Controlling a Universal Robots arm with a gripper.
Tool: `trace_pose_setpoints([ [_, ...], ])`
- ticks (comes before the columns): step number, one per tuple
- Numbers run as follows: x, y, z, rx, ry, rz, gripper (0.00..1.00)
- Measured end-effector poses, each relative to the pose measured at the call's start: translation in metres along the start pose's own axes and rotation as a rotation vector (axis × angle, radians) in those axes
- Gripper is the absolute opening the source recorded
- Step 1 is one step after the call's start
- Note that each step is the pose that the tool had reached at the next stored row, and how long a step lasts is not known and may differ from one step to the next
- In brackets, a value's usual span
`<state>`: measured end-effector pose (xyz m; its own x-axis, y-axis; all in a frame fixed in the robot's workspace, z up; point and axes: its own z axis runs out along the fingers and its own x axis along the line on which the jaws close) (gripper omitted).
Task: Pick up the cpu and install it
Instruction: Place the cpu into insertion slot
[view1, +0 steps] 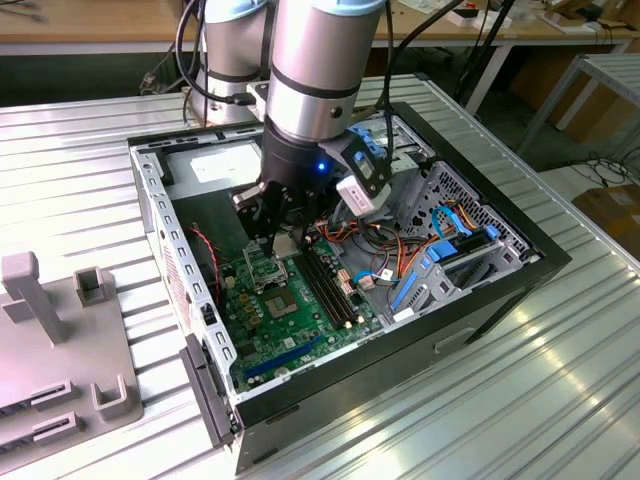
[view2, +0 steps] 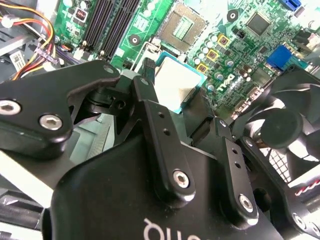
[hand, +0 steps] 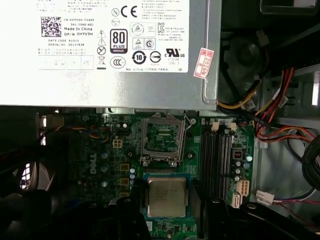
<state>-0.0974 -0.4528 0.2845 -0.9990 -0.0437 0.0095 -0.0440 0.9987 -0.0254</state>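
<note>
The cpu, a square chip with a silver lid and green rim, hangs between my gripper's two black fingers. The gripper is shut on its opposite edges. In the second wrist view the cpu sits at the tips of the fingers, above the green motherboard. The cpu socket lies open and empty a short way beyond the chip, its metal frame raised. In the exterior view the gripper hovers low inside the open computer case, just above the socket.
A grey power supply borders the socket on one side, and memory slots run beside it. Coloured cable bundles and a black fan crowd the case. A grey fixture stands on the ribbed metal table at the exterior view's left.
</note>
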Motion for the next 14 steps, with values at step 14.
trace_pose_setpoints([
  [14,-0.0001,-0.0053,0.0316,-0.0001,-0.0001,0.000,0.47],
])
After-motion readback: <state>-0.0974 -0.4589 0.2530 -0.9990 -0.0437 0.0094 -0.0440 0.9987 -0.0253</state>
